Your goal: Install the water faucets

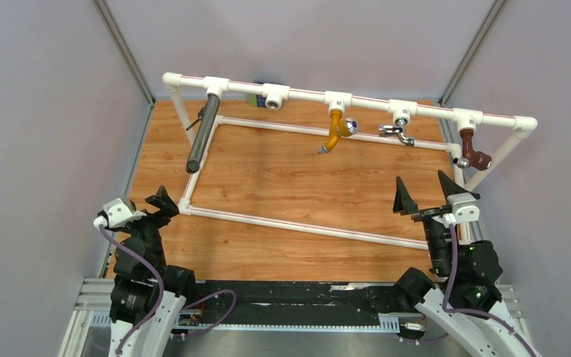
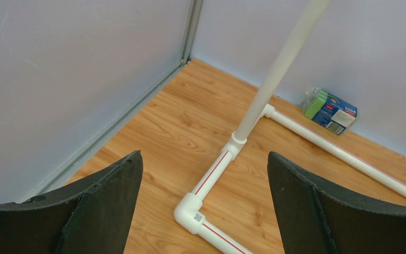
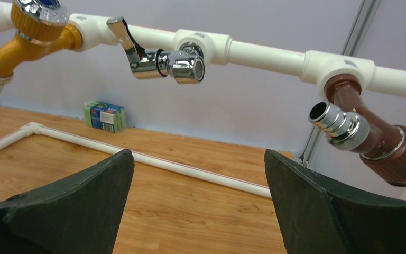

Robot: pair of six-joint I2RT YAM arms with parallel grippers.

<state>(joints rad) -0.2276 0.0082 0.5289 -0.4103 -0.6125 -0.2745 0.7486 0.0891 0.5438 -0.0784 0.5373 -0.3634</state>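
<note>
Wooden desk (image 1: 282, 178) | long dark grey metal faucet (image 1: 202, 134) looks fitted on white pipe rail (image 1: 372, 103) | one socket (image 1: 273, 97) empty | left fingers (image 2: 105, 196), right fingers (image 3: 84, 201) apart

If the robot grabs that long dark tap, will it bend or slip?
The long dark faucet looks like a straight metal tube, so it is probably stiff and fairly heavy. Its smooth round surface may slip when gripped. It seems joined to the white pipe frame, so pushing might swing it.
</note>
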